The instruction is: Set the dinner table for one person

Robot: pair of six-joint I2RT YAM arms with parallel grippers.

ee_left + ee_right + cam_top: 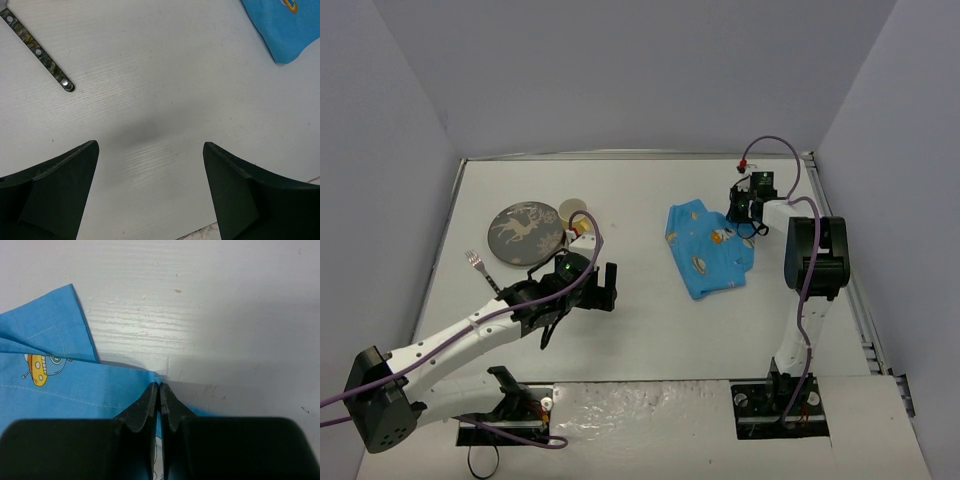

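The white dinner table [650,330] fills the top view. A blue cartoon-printed cloth [708,248] lies crumpled right of centre. My right gripper [745,212] is at the cloth's far right corner; in the right wrist view its jaws [160,388] are shut on the cloth's edge [55,380], low on the table. A dark round plate with a deer pattern [525,232], a small cream cup [572,210] and a fork [477,267] sit at the left. My left gripper [604,287] hovers open and empty over bare table [150,75], right of the plate.
A riveted dark utensil handle [37,50] lies at the upper left of the left wrist view, and the cloth's corner [285,30] at its upper right. Grey walls enclose the table on three sides. A metal rim [865,320] runs along the right edge.
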